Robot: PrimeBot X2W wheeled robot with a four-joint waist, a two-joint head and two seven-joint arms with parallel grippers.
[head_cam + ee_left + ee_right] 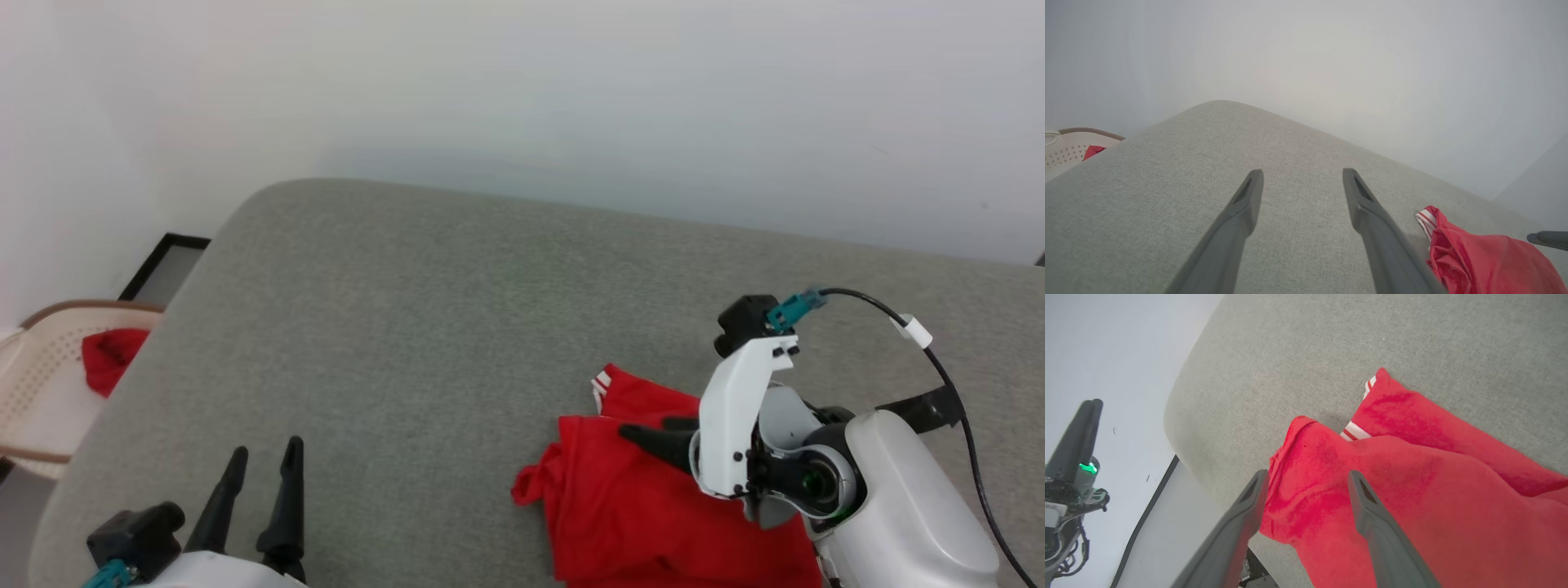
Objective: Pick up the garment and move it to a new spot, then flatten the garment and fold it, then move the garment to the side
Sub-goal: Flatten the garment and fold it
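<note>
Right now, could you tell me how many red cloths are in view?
2: the garment on the grey cushion by the right gripper, and a small red cloth in the beige basket; more may be hidden.

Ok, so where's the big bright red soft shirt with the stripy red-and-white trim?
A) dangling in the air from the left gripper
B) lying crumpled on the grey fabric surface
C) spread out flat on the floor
B: the bright red soft shirt with striped trim lies bunched on the grey fabric surface, with the right gripper over it, fingers spread apart.
</note>
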